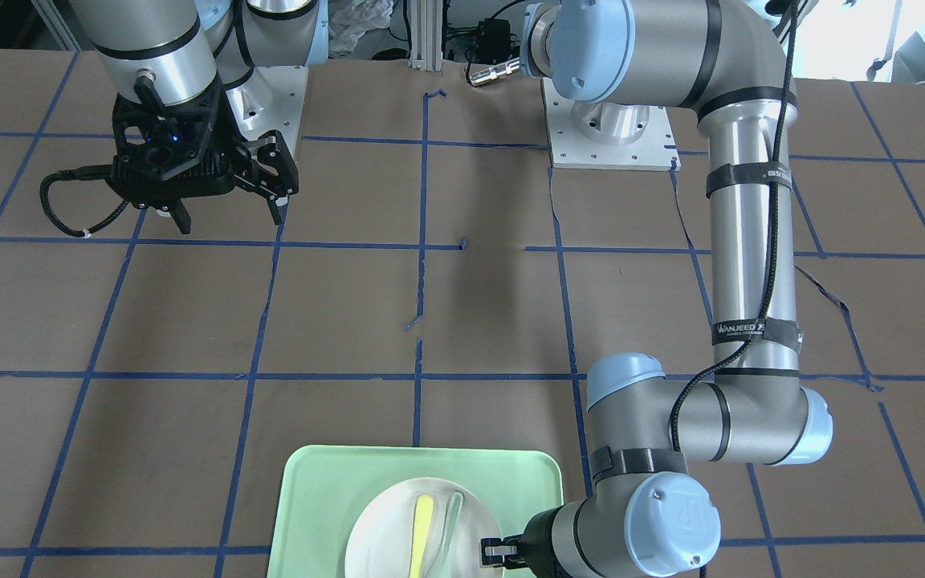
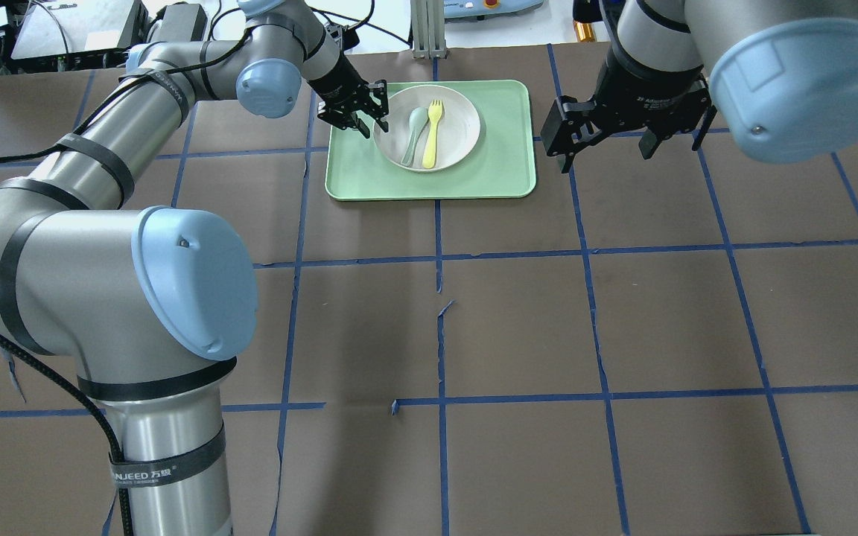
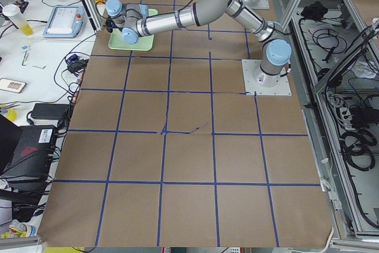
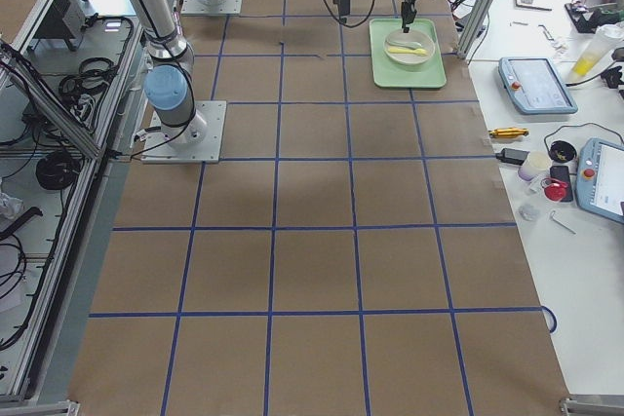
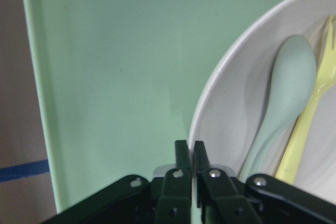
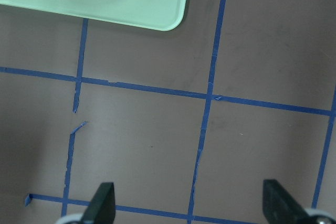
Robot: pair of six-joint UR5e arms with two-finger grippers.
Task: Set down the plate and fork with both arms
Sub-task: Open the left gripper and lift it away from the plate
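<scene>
The off-white plate (image 2: 460, 125) lies on the light-green tray (image 2: 503, 167) at the table's far edge. The pale-yellow fork (image 2: 433, 135) lies in the plate beside a grey-green spoon (image 2: 414, 134). My left gripper (image 2: 375, 121) is at the plate's left rim. In the left wrist view its fingers (image 5: 182, 153) are partly open at the plate's rim (image 5: 210, 109), with the fork (image 5: 311, 121) to the right. My right gripper (image 2: 608, 152) hangs open and empty above the table, right of the tray. In its wrist view (image 6: 190, 203) the jaws stand wide apart.
The table is brown paper with a grid of blue tape. In the front-facing view the tray (image 1: 326, 490) sits at the near edge and the left arm's elbow (image 1: 751, 425) is over the table beside it. A tablet (image 4: 531, 85) and tools lie on the side bench.
</scene>
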